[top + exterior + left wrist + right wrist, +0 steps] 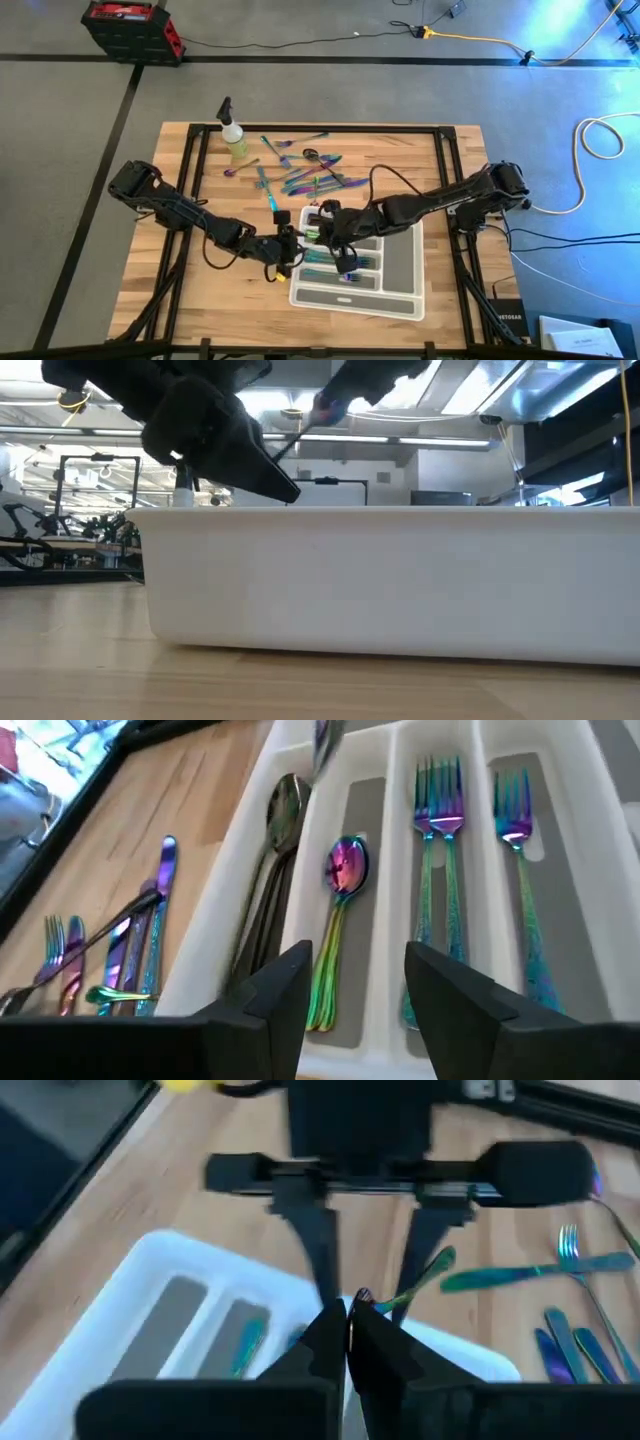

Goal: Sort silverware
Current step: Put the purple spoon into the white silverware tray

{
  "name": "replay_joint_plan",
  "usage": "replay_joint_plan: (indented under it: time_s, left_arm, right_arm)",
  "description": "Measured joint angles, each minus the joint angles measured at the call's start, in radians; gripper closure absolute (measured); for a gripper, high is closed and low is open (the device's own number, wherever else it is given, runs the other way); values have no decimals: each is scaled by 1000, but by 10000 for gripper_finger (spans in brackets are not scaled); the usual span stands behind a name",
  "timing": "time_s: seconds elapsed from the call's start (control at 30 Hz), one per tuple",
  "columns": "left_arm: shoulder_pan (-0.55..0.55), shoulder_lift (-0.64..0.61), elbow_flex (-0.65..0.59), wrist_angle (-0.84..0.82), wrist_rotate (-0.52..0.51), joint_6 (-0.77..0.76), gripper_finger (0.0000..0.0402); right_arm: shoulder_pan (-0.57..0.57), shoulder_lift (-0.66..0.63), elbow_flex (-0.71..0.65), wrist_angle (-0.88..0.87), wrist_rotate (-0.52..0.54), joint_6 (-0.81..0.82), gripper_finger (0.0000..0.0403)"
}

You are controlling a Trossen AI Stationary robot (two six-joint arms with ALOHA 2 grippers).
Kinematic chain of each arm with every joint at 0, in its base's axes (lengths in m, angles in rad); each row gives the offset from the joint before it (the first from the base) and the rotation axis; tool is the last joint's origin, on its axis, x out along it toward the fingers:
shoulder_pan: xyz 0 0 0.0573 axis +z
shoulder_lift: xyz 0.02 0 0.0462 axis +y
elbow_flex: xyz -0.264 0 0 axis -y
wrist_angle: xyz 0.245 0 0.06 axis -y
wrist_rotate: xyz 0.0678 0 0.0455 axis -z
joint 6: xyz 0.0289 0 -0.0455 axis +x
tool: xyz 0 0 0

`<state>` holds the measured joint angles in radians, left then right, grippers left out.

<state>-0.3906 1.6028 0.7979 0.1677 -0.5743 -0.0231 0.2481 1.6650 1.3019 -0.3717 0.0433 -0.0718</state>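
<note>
Iridescent rainbow silverware (340, 910), seemingly white tray (392, 760)

One thing here is giving me words I can actually read. A dark box (503, 318) on the floor by the table's right corner is showing a line of pale lettering, reading NETGEAR. The red and black case (131, 27) is showing no legible marking.
</note>
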Motion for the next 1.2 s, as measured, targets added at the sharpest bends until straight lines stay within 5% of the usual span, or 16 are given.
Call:
replay_joint_plan:
  time_s: [0.27,0.4,0.63,0.93,1.2]
  left_arm:
    - [21,0,0,19,126,-45,254]
    - [28,0,0,19,146,-29,254]
    - [75,0,0,24,338,-9,254]
    - [180,0,1,114,570,4,254]
    - [209,0,1,152,715,-3,254]
  right_arm:
    - [17,8,208,-426,167,-95,403]
    - [35,8,247,-479,156,-135,403]
    - [59,55,243,-612,7,-150,403]
    - [119,174,242,-480,-37,-231,403]
    - [125,200,280,-434,35,-309,403]
